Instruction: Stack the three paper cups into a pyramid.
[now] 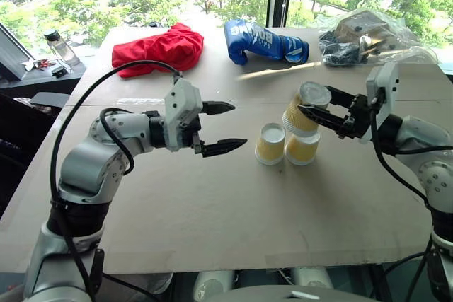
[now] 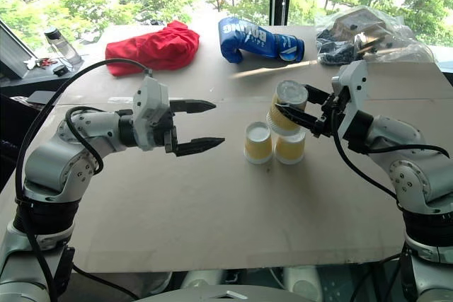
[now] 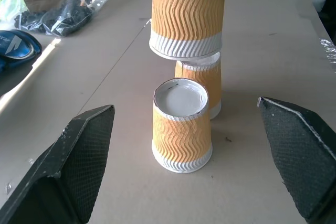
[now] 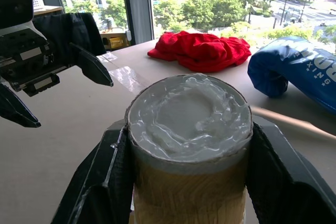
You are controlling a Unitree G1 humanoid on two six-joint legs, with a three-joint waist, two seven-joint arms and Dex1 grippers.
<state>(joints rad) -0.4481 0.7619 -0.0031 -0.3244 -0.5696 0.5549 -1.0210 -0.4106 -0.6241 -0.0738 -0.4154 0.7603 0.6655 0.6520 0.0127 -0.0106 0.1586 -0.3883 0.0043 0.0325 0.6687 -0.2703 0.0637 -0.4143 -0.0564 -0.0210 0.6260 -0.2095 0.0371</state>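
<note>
Two paper cups stand upside down side by side on the table, the left one (image 1: 270, 144) and the right one (image 1: 302, 148). The third paper cup (image 1: 304, 111) hangs tilted just above the right one, with my right gripper (image 1: 315, 107) shut on its sides. Whether it touches the cup below I cannot tell. In the right wrist view its white base (image 4: 190, 116) faces the camera between my fingers (image 4: 100, 182). My left gripper (image 1: 239, 126) stands open a little left of the cups, pointing at them with nothing between its fingers (image 3: 79, 156).
At the table's far edge lie a red cloth (image 1: 159, 47), a blue boxing glove (image 1: 263, 42) and a clear plastic bag (image 1: 368, 37) of items. A bottle (image 1: 60, 46) stands on a ledge at the far left. Bare cardboard table (image 1: 212, 210) lies in front of the cups.
</note>
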